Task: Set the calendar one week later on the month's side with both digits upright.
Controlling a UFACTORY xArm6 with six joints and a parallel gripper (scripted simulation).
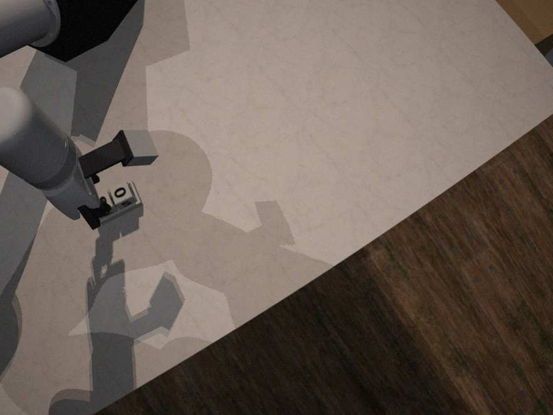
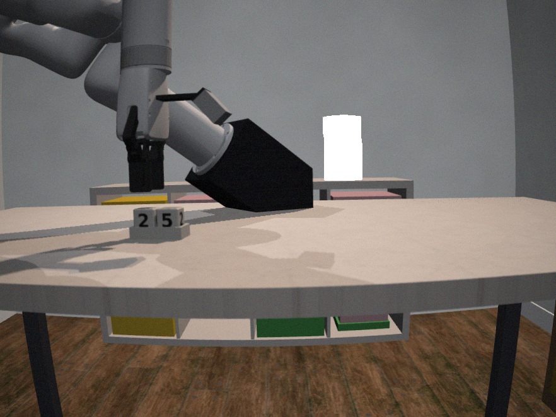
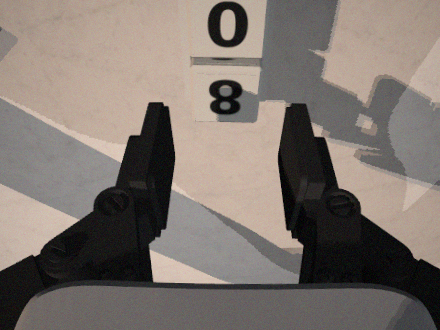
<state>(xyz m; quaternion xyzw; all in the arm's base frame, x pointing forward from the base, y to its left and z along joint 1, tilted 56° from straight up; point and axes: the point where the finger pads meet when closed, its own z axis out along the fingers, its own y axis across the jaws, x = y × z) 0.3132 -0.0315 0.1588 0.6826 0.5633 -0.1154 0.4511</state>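
Note:
A grey tray (image 1: 138, 199) (image 2: 154, 232) is flat on the table with two white cubes side by side in it. In the exterior view the left cube (image 2: 143, 220) (image 3: 225, 97) shows an upright 2 and the right cube (image 1: 120, 192) (image 2: 167, 220) (image 3: 227, 25) an upright 5. The 8 in the wrist view is on the left cube's top; the 0 is on the right cube's top. No month's name shows; the tray's far side is hidden. My gripper (image 2: 149, 188) (image 3: 226, 130) is open and empty, above the left cube, its fingertips clear of both cubes.
The table (image 1: 335, 111) (image 2: 381, 251) carries the arm's shadows around the tray. The wrist camera's block (image 1: 140, 147) (image 2: 212, 106) juts out from the arm. The table's edge runs diagonally in the top view. A shelf (image 2: 251, 339) and a bright lamp (image 2: 342, 148) stand behind the table.

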